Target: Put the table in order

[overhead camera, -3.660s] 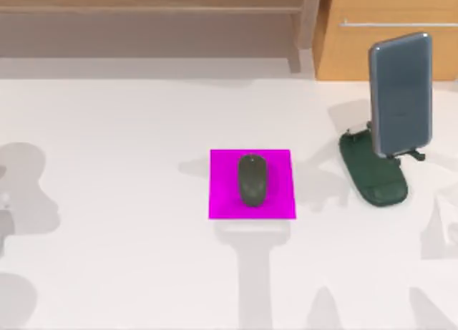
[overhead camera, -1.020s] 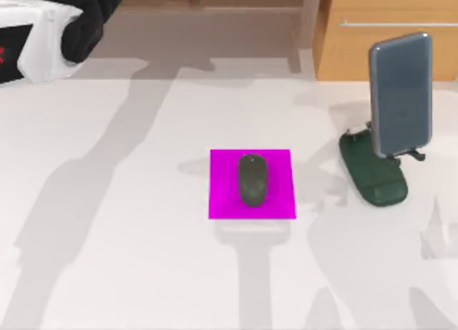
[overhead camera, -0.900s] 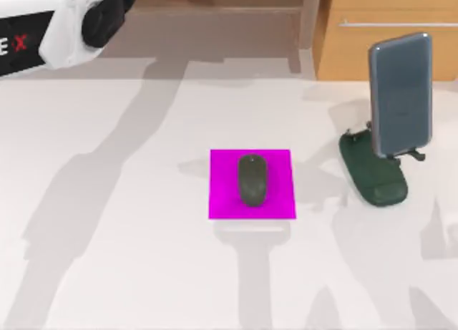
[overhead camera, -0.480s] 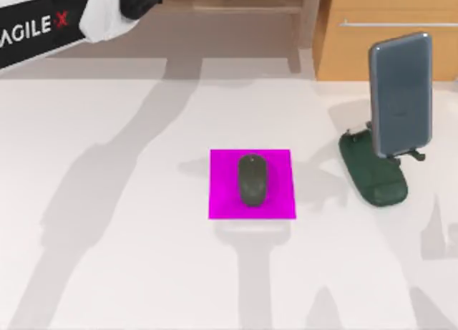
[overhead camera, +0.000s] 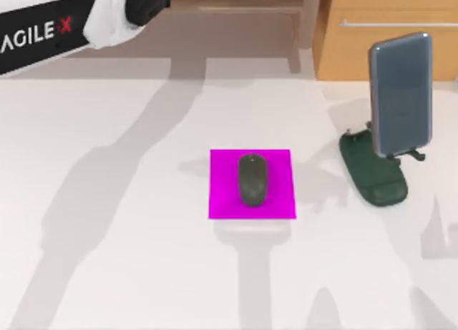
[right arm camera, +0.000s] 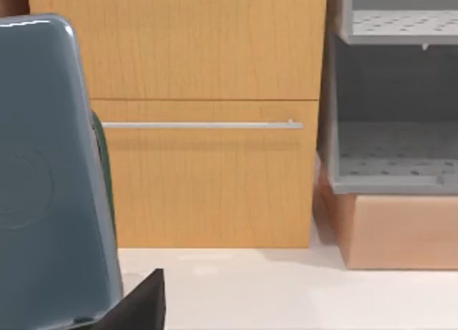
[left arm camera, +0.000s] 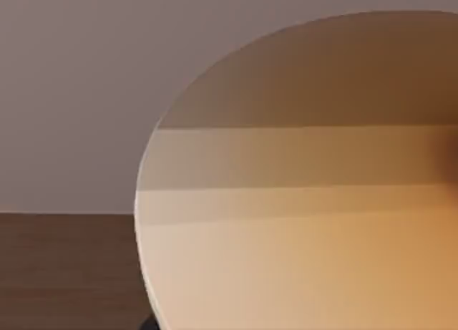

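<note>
The counter (overhead camera: 129,237) is seen at a slant from above in the top view, down to the cabinet (overhead camera: 390,36) at its far edge. The right wrist view is aimed level and close at that cabinet (right arm camera: 207,129) and the phone (right arm camera: 50,172), both shared with the top view (overhead camera: 401,94).

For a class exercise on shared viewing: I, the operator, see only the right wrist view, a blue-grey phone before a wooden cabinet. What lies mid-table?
Observer: A dark computer mouse lies on a magenta pad.
Operator: What holds the phone up?
Observer: The phone leans on a dark green stand at the right of the table.
Operator: Any arm nearby?
Observer: The left arm reaches over the far left corner, apart from the mouse.
</note>
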